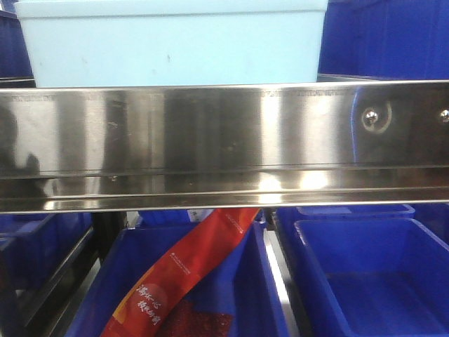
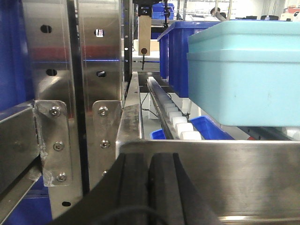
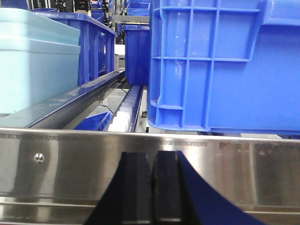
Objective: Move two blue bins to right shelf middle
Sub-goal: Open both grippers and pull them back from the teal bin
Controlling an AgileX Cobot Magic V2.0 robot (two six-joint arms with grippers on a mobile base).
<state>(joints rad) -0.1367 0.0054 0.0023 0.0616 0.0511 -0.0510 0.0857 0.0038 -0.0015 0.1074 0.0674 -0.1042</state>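
A pale light-blue bin (image 1: 172, 42) stands on the shiny steel shelf tier, behind its broad front rail (image 1: 210, 140), which has two bolt heads at the right. The bin also shows at the right of the left wrist view (image 2: 248, 70) and at the left of the right wrist view (image 3: 37, 65). I see only one pale bin. My left gripper (image 2: 150, 157) is shut and empty, low in front of the rail (image 2: 243, 173). My right gripper (image 3: 152, 154) is shut and empty, also in front of the rail (image 3: 70, 164). Neither gripper touches the bin.
A ribbed royal-blue bin (image 3: 225, 65) stands on the tier to the right of the pale bin. More royal-blue bins (image 2: 176, 51) stand behind. Perforated steel uprights (image 2: 70, 93) rise at the left. Below the rail, royal-blue bins (image 1: 372, 274) hold a red packet (image 1: 189, 274).
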